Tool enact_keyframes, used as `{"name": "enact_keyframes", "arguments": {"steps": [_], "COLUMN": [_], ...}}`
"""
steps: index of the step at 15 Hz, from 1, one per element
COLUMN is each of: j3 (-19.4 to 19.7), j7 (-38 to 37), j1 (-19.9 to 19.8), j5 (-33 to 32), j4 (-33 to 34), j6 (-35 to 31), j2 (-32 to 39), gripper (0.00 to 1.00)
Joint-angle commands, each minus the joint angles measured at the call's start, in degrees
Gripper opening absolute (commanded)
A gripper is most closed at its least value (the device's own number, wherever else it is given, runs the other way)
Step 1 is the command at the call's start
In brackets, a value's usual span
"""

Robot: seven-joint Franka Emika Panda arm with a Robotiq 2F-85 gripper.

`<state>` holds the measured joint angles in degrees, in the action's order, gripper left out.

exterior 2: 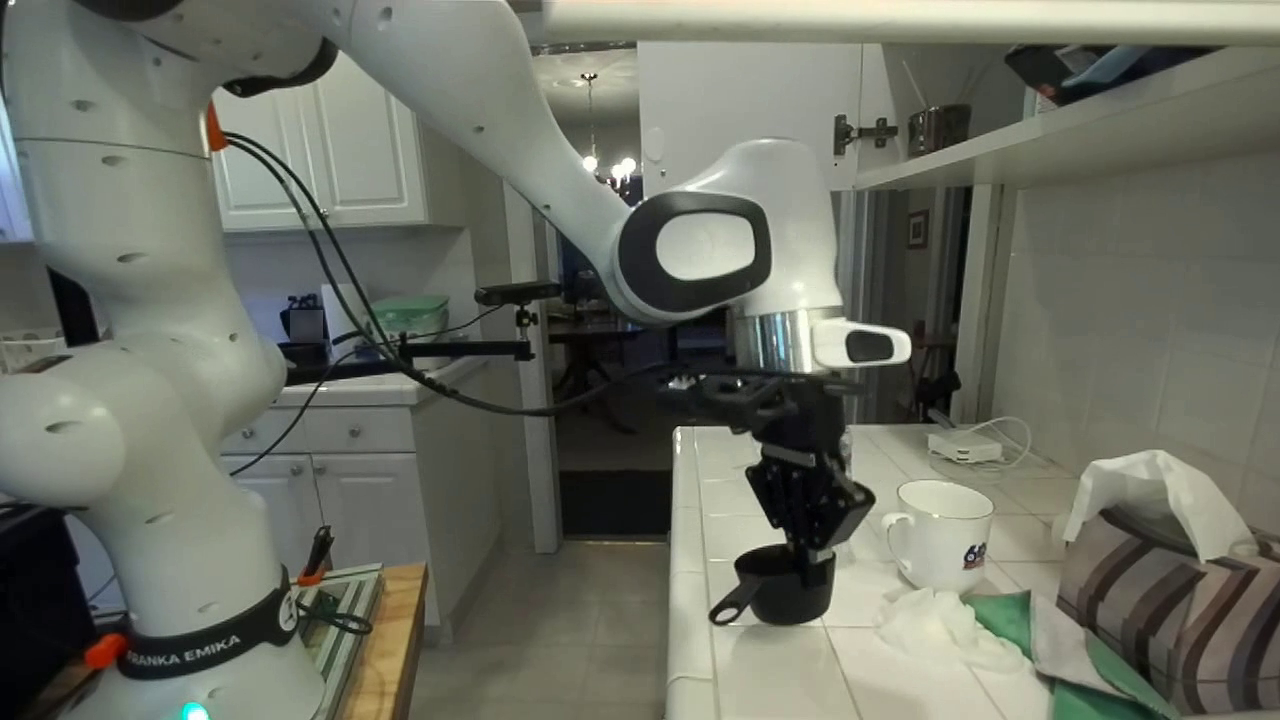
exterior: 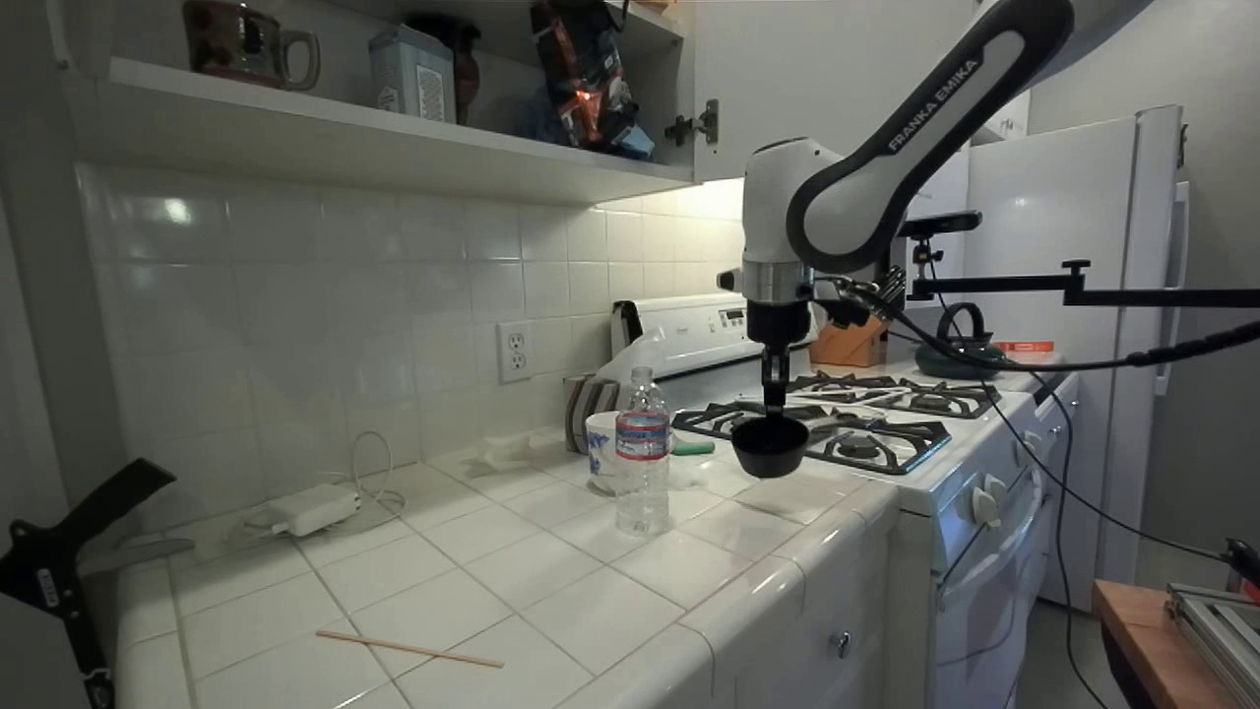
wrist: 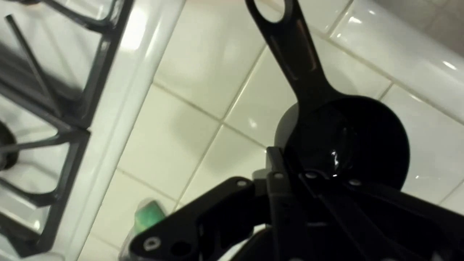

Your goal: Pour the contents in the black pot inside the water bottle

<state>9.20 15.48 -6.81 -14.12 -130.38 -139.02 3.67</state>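
The black pot point(exterior: 771, 451) is held roughly level above the counter near the stove, right of the water bottle in this exterior view. It also shows in an exterior view point(exterior 2: 795, 597), its handle pointing away from the wall, and in the wrist view point(wrist: 377, 134), where a glossy reflection shows inside. My gripper point(exterior: 775, 406) points down and is shut on the pot's wall at the rim; its fingers also show in the wrist view point(wrist: 286, 159). The clear water bottle point(exterior: 642, 483) stands upright on the counter, no cap visible. It is out of the wrist view.
A white mug point(exterior 2: 940, 535), crumpled tissue point(exterior 2: 945, 628) and striped tissue box point(exterior 2: 1170, 610) stand by the wall side. Stove grates point(exterior: 866, 443) lie beside the counter. A thin stick point(exterior: 409, 648) and white adapter point(exterior: 313, 509) lie on the counter. An open shelf point(exterior: 394, 148) overhangs it.
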Motion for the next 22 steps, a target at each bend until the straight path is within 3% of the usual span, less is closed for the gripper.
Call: {"name": "enact_keyframes", "arguments": {"steps": [1,4,5,7,8,9,12,16,18,22], "j3": [-0.6,-1.6,-2.0,-2.8,-2.6,-2.4,-1.1,-2.5,-3.5,-5.2], "j7": [4.1,7.0,7.9,9.9,9.6,9.4,4.7,3.3,5.4,4.7], "j1": [-2.6,-4.9,-5.7,-7.2,-7.4,-7.2,-4.4,-1.4,0.0,2.1], "j5": [13.1,24.9,28.6,36.3,37.0,36.3,22.9,8.5,4.1,2.1], "j4": [0.9,2.0,2.3,3.4,4.0,4.2,5.3,4.8,2.2,-0.6], "j6": [0.7,1.4,2.0,2.9,3.1,2.6,3.1,8.7,11.5,19.1], "j2": [4.3,6.9,7.2,7.5,7.0,5.7,1.0,-7.5,-14.6,-25.4], "gripper": [0.01,0.01,0.19,0.34,0.42,0.48,0.69,0.97,1.0,1.0]}}
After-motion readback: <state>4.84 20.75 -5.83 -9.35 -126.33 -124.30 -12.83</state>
